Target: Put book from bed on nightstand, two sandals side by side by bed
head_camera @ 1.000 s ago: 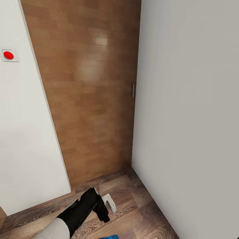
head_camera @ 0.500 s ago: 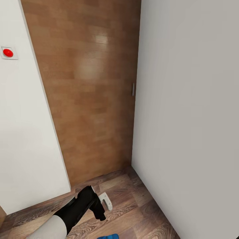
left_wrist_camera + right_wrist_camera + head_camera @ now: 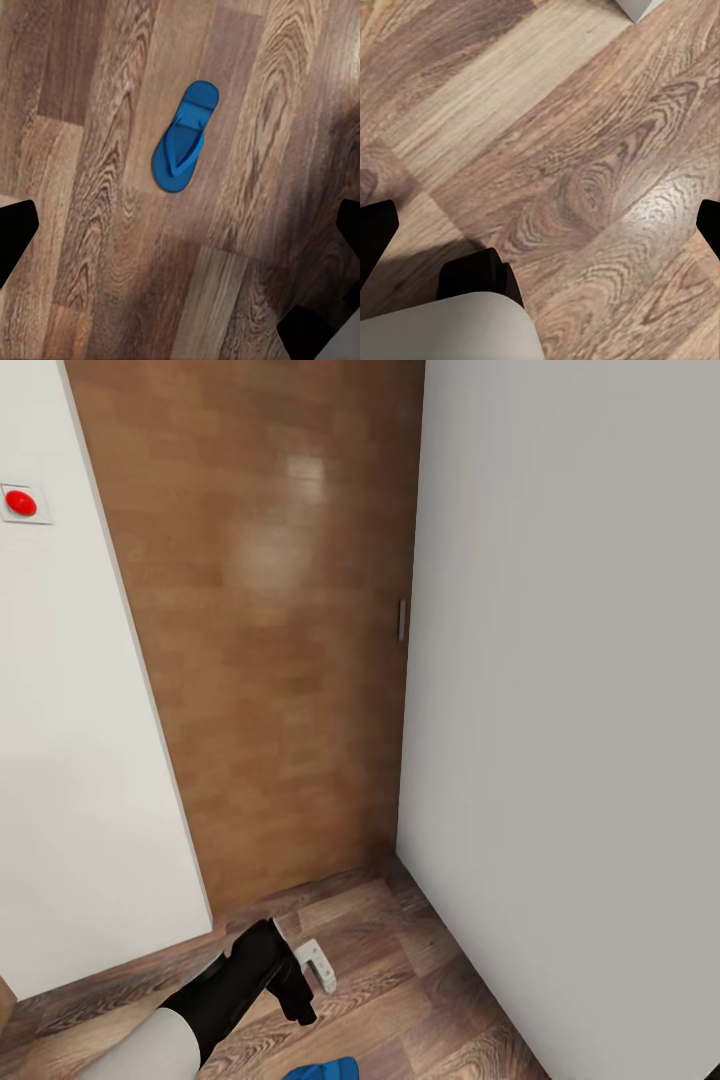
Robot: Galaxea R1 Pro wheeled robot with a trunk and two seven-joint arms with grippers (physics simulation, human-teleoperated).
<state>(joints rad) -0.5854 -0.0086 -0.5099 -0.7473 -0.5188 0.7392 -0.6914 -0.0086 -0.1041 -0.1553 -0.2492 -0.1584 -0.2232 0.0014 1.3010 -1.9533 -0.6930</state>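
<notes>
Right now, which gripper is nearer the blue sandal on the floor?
Left. The left gripper hangs open above the blue sandal, which lies flat ahead of its fingertips. The right gripper looks at bare floor planks.

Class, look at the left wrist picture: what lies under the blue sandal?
The sandal lies flat, straps up, on bare wood-plank floor. Whatever is directly beneath its sole is covered and cannot be seen.

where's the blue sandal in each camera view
Head view: a sliver of the blue sandal at the bottom edge, just right of the left arm.
Left wrist view: the whole sandal, lying flat on the floor, above centre, apart from the gripper's fingers.
Right wrist view: bare floor, no sandal.
Shared landmark: the brown wood-plank floor, under the sandal in both views.
</notes>
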